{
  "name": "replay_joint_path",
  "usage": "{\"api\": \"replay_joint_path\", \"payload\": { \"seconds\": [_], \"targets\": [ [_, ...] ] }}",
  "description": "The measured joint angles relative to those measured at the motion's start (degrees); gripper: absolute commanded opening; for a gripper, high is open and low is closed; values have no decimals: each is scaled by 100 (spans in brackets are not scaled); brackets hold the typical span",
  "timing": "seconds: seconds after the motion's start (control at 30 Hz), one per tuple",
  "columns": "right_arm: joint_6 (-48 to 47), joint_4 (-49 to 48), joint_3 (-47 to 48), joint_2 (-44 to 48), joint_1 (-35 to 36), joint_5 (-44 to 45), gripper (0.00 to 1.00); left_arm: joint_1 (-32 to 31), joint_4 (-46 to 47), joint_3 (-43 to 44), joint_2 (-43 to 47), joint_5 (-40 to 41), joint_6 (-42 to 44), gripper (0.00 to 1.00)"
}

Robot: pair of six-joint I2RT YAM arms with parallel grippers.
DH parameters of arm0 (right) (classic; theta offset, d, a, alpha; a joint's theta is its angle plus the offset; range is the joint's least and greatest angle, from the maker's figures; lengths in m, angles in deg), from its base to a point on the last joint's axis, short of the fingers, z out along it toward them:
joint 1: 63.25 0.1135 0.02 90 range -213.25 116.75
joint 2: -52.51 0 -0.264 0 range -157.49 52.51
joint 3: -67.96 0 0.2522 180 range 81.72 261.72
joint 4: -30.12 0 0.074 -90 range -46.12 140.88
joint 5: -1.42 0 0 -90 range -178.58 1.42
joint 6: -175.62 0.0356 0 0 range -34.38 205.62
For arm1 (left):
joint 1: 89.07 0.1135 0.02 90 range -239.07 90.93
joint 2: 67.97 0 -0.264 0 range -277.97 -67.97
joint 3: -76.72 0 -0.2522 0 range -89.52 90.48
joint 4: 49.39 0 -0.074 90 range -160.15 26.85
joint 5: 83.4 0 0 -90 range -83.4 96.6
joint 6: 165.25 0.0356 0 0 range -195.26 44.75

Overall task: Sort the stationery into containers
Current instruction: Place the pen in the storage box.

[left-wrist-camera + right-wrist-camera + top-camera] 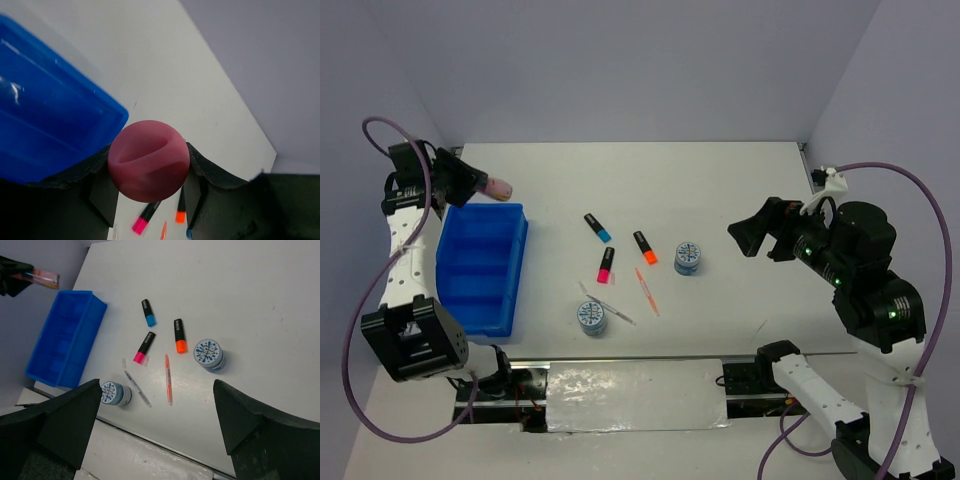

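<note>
Pink cylinder (498, 187) clamped in left gripper (480, 185) at upper left, over far end of blue tray (517, 265) — right gripper (748, 232) fingers spread apart, centre right.

We can read no words, brand names, numbers or signs in any of the three views. The nearest thing to print is the blue pattern on the white top of one jar (208, 351) and of the other jar (112, 392), and we make out no letters in it. The blue highlighter (148, 313), the pink highlighter (143, 347) and the orange highlighter (179, 335) show too small for us to tell whether their black barrels carry lettering. The pink cylinder (149, 160) shows a plain pink end.
</note>
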Motion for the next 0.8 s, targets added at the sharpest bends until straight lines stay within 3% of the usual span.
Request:
{"api": "replay_joint_path", "payload": {
  "seconds": [0.2,0.53,0.63,0.67,0.7,0.77,0.8],
  "targets": [
    [7,-201,-4,-129,0,-181,100,361,-267,-640,-634,-1180,-389,0],
    [22,-330,-83,-127,0,-289,100,1051,125,-1121,-815,-1381,-535,3],
    [22,-354,-87,-127,0,-313,100,1060,262,-1123,-962,-1386,-525,31],
    [22,-358,-87,-133,0,-315,100,1062,291,-1123,-1027,-1388,-518,53],
    [22,-358,-87,-140,0,-321,100,1062,304,-1123,-1091,-1386,-516,64],
    [22,-365,-87,-177,0,-337,100,1062,267,-1126,-1191,-1340,-476,99],
    [20,-372,-87,-201,0,-339,100,1062,234,-1123,-1204,-1298,-448,99]
  ]
}}
